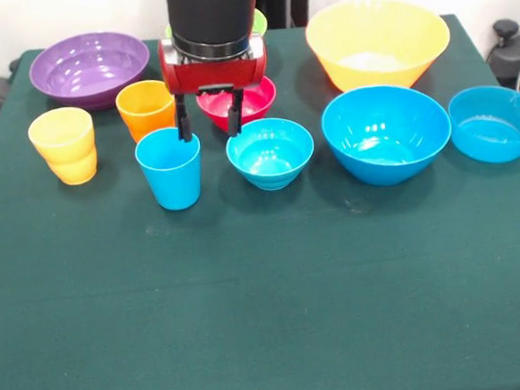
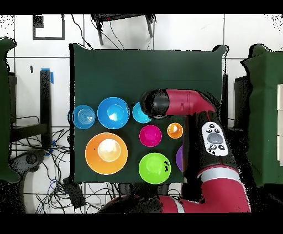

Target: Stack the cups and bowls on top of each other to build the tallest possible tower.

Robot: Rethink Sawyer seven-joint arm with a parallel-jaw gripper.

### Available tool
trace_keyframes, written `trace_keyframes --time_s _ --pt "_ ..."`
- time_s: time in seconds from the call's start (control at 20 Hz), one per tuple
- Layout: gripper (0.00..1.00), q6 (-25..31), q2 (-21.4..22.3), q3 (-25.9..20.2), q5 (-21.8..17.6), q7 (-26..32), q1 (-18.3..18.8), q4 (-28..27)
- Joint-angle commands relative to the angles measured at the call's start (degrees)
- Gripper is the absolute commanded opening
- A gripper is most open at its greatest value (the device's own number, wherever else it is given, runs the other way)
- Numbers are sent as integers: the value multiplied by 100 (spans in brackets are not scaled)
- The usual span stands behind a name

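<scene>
Now, end effector [image 1: 209,124] fingers apart, empty, beside blue cup [image 1: 170,169], nothing stacked

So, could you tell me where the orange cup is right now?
In the front view the orange cup stands left of centre, between the purple bowl and the blue cup, beside the gripper.

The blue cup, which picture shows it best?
The front view. The blue cup stands whole and upright there, with the open gripper at its rim. In the overhead view the robot's arm hides it.
</scene>
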State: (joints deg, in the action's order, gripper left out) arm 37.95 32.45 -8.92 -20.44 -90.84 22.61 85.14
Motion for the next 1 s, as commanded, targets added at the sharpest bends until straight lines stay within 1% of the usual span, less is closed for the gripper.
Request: trace_keyframes --time_s 0.05,0.25,0.6,0.8,1.0 --pt "100 -27 -357 -616 -566 1000 79 -288" --pt "100 -66 -366 -611 -691 956 84 -229" --pt "100 -158 -494 -564 -937 944 117 -383" --pt "100 -142 -486 -600 -1003 911 194 -287" --pt "100 -123 -478 -578 -1085 786 173 -266"
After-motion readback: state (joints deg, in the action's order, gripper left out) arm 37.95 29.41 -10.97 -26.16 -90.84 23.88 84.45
